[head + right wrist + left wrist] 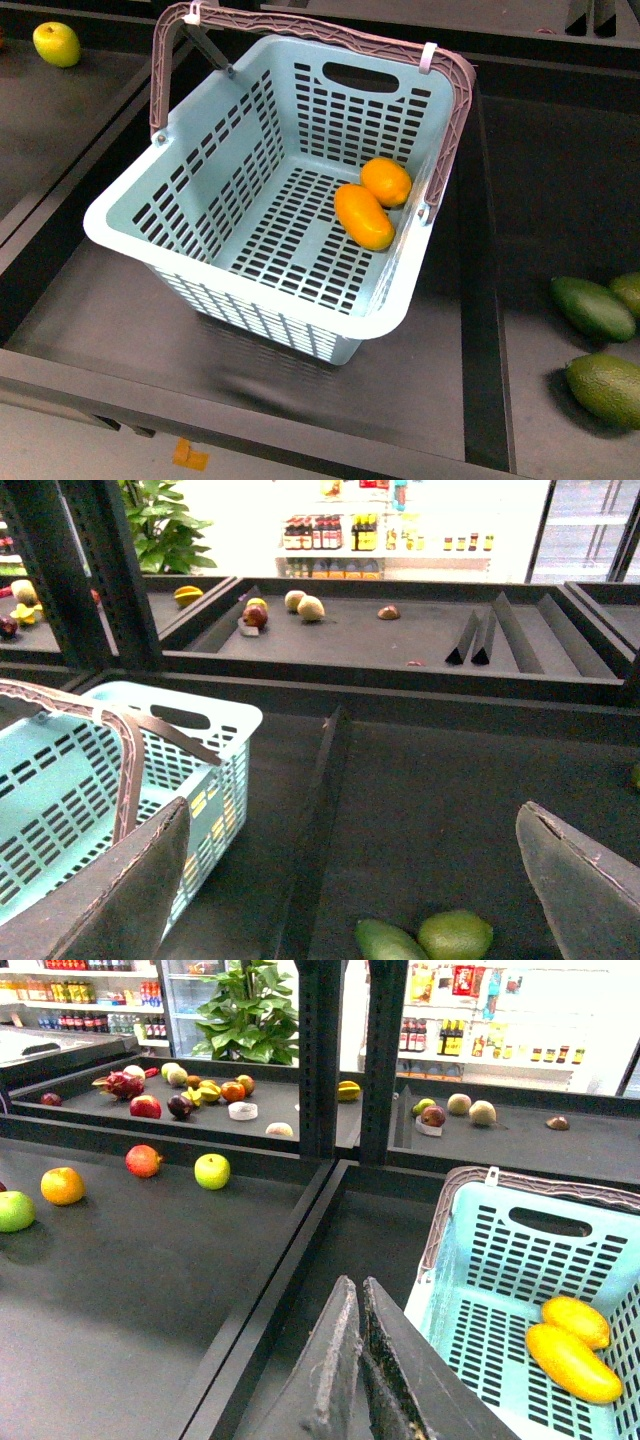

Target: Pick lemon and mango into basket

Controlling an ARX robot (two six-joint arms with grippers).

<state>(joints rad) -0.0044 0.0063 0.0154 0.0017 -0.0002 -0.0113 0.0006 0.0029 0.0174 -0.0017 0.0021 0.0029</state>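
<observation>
On the dark shelf right in front of my body cam sits the basket [190, 190], pale aqua with slotted walls, and its brown handle [455, 120] stands upright over it. It takes up most of the front view, parked in the middle bay between two black dividers.

Inside it, over by the wall on my right, I've got the mango [363, 216] lying on the slotted floor, and the lemon [386, 181] is just behind it, touching it as far as I can tell. Both show up in the left wrist view too, tucked in the basket's far corner.

Off to the right in the next bay are dark green avocados [592, 307], well apart from the basket. One green apple [57, 44] sits far back in the left bay.

Left gripper [358, 1360]: fingers pressed together with only a thin slit between them, nothing held, hanging beside the basket's outer wall. Right gripper [355, 880]: jaws spread wide, nothing between them, over the shelf just beside the basket, with a couple of the avocados below it.
</observation>
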